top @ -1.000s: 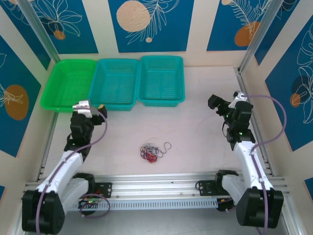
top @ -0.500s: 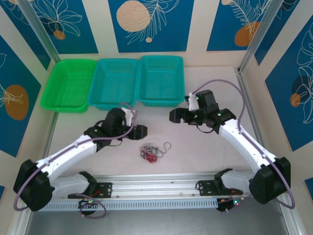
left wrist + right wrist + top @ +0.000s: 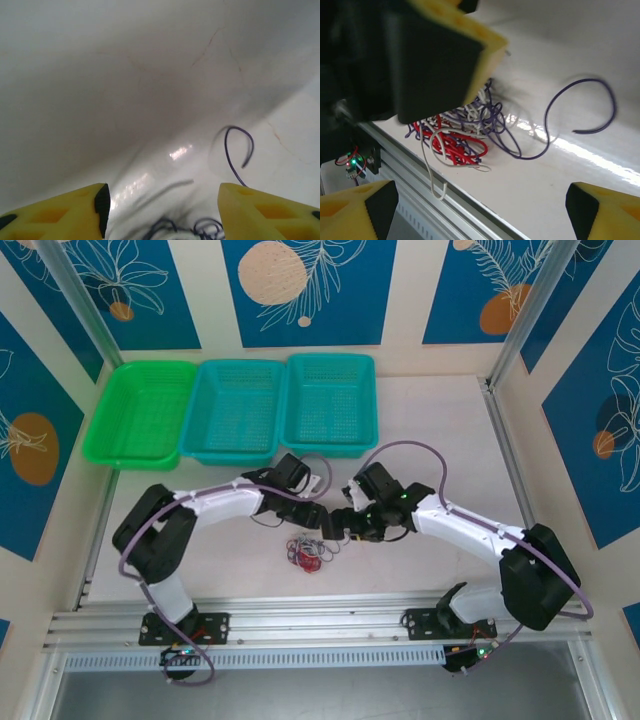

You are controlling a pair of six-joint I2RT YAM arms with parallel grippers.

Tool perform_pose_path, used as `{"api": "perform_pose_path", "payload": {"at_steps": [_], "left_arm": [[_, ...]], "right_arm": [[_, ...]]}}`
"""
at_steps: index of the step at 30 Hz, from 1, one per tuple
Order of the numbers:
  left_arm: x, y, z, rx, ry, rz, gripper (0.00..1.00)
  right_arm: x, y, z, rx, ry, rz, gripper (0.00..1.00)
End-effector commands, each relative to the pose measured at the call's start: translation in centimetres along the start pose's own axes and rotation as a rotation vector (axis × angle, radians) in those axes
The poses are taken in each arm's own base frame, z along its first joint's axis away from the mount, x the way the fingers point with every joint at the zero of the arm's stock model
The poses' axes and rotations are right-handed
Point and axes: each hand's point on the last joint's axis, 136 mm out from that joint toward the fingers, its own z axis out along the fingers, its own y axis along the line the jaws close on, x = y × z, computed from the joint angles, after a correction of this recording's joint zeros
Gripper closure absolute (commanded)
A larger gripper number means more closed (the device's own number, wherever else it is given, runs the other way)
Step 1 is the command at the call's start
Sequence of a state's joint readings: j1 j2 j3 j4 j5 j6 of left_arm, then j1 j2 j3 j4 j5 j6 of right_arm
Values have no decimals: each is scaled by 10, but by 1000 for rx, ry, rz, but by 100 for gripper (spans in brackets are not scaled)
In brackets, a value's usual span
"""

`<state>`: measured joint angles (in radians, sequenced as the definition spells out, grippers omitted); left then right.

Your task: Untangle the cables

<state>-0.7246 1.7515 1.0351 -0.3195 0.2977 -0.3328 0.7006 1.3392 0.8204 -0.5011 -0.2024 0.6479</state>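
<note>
The cables (image 3: 313,550) lie in one small tangle on the white table near its front edge. In the right wrist view the cables (image 3: 460,127) show as a red wire (image 3: 456,144), a whitish wire (image 3: 431,165) whose end reaches toward the edge, and a dark purple wire (image 3: 547,117) looping out to the right. My left gripper (image 3: 308,512) hovers open just behind the tangle, with the purple loop (image 3: 239,150) ahead of its yellow fingers (image 3: 57,215). My right gripper (image 3: 335,525) is open too, close on the tangle's right, its fingertips (image 3: 607,212) wide apart. Nothing is held.
A green basket (image 3: 140,410) and two teal baskets (image 3: 235,410) (image 3: 330,400) line the back left of the table. An aluminium rail (image 3: 320,615) runs along the front edge just below the tangle. The two grippers are nearly touching each other above the wires.
Both arms have swung in from the table's sides to the middle and come down over the tangle. The cables have not moved.
</note>
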Motion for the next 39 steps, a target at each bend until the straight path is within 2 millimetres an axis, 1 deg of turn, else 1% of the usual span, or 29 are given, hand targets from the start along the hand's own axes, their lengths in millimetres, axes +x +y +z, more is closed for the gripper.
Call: {"api": "perform_pose_path", "payload": {"at_steps": [1, 5, 7, 8, 11, 12, 17, 18, 19, 20, 21, 23, 24, 25, 26, 29, 31, 32, 33, 34, 35, 36, 38, 39], "left_arm": [[11, -6, 5, 47, 49, 75, 45], [22, -5, 9, 65, 70, 88, 50], [30, 1, 13, 46, 92, 83, 58], [32, 4, 14, 36, 97, 79, 65], [31, 4, 10, 31, 63, 75, 97], [27, 2, 5, 37, 34, 74, 100], [6, -10, -25, 69, -117, 47, 100], [2, -13, -31, 88, -144, 33, 100], [-2, -18, -38, 112, -169, 25, 100], [-5, -22, -44, 132, -188, 19, 100], [-8, -25, -51, 149, -212, 16, 100], [-14, -27, -67, 165, -260, 7, 100], [-16, -26, -78, 170, -288, -8, 100], [-18, -22, -88, 168, -316, -30, 100], [-20, -18, -99, 167, -345, -53, 100], [-23, 9, -132, 128, -439, -156, 100], [-19, 33, -154, 64, -494, -224, 100], [-16, 41, -160, 34, -511, -244, 100], [-14, 48, -167, 4, -531, -256, 100], [-13, 50, -171, 0, -547, -252, 100], [-13, 47, -173, 11, -557, -233, 100], [-14, 43, -174, 37, -563, -218, 100], [-15, 36, -172, 85, -571, -199, 100], [-15, 34, -171, 101, -574, -193, 100]], "right_arm": [[2, 0, 4, 11, -7, 38, 11], [1, 1, 6, 15, -10, 43, 11], [-1, 3, 7, 25, -13, 37, 11], [-1, 4, 7, 35, -17, 33, 11], [2, 7, 16, 62, -22, 19, 11], [4, 8, 21, 71, -21, 15, 11], [9, 9, 45, 173, -22, -70, 11], [9, 9, 50, 197, -13, -90, 13], [8, 8, 55, 219, -8, -106, 17], [7, 7, 59, 230, -4, -114, 23], [5, 6, 63, 236, -6, -112, 34], [3, -4, 68, 245, -8, -80, 55], [3, -11, 69, 246, -11, -51, 68], [3, -21, 69, 252, -15, -16, 79], [5, -32, 69, 257, -16, 22, 85], [11, -69, 62, 289, -36, 146, 91], [14, -89, 50, 298, -74, 232, 91], [13, -94, 44, 297, -97, 255, 92], [12, -97, 38, 292, -122, 269, 91], [7, -93, 29, 281, -153, 256, 89], [1, -87, 22, 270, -178, 223, 86], [-6, -76, 15, 262, -205, 179, 79], [-21, -50, -1, 240, -270, 60, 58], [-28, -34, -7, 226, -303, -2, 44]]}}
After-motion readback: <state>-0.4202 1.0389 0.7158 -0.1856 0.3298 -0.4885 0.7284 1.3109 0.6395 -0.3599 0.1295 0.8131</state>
